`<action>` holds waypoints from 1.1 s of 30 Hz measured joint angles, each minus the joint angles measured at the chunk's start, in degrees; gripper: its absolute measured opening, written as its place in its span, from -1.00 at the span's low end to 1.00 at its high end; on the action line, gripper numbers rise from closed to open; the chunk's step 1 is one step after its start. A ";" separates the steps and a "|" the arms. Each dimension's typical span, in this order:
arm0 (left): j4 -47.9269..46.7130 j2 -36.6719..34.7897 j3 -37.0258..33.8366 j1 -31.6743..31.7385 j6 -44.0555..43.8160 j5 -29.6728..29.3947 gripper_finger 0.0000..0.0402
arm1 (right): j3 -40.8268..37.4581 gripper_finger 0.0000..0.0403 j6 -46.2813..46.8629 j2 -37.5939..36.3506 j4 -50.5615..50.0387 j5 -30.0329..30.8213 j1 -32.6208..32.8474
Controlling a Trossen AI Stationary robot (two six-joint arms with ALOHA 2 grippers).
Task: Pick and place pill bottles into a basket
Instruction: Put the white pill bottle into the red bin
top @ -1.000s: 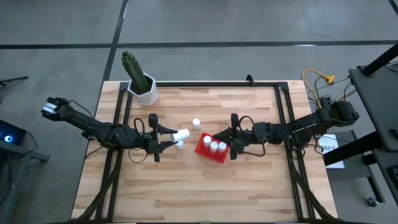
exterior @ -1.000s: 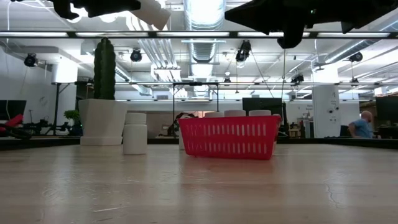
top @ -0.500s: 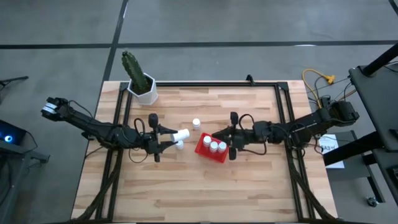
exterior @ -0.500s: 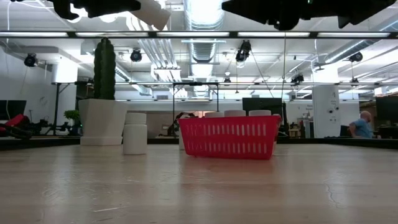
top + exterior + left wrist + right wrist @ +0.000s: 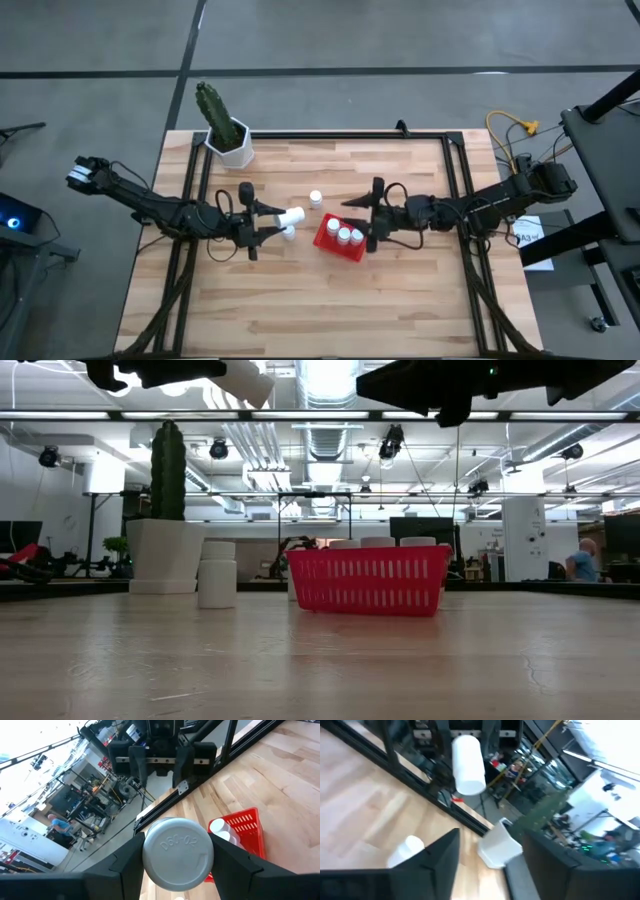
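**Left arm holds a pill bottle left of the basket; right arm hangs empty beside it**

High view: On a wooden table [image 5: 300, 300], the left gripper [image 5: 268, 222] grasps a white pill bottle [image 5: 291, 216] lying sideways between its fingers, raised a little left of the red basket [image 5: 326, 238]. Three capped bottles [image 5: 345, 236] stand in a row inside the basket. Two more wait on the table: one [image 5: 316, 198] behind the basket, one [image 5: 289, 233] just beside the held bottle. The right gripper [image 5: 362, 218] sits at the basket's right edge, fingers spread, holding nothing. A cactus pot [image 5: 234, 145] stands at the far left corner.

Low view: The basket [image 5: 366, 580] rests flat mid-table, three bottle caps [image 5: 381, 542] showing above its rim. A loose bottle [image 5: 217, 573] stands left of it, before the cactus pot [image 5: 160, 555]. Both arms are dark shapes overhead.

Left wrist view: The held bottle [image 5: 178, 851] fills the middle, clasped on both sides by the fingers [image 5: 235, 857], base toward the camera. The basket [image 5: 244, 829] lies beyond it.

Right wrist view: The right gripper's fingers [image 5: 432, 857] stand parted and empty. The other arm's bottle [image 5: 468, 764] shows ahead.

To do this step well, the left arm should probably tip the bottle upright over the basket's free side, clear of the three inside and the right gripper, lower it, then let go.
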 joint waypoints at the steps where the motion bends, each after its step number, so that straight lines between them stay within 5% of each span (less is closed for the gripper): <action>1: 0.02 0.00 0.00 0.00 0.00 -0.01 -0.12 | 0.00 0.05 -1.05 0.00 0.01 0.98 0.02; 10: 1.45 -0.09 0.09 0.00 -0.02 -0.15 -0.12 | 0.00 0.40 -6.58 0.00 0.07 6.32 -0.01; 22: 6.37 -0.09 0.22 0.11 1.70 -0.13 -0.12 | 1.72 0.25 -20.33 1.17 0.35 10.65 0.13; 33: 6.96 -0.09 0.22 0.28 1.70 -0.11 -0.12 | 11.02 0.29 -32.76 11.27 0.28 16.56 0.49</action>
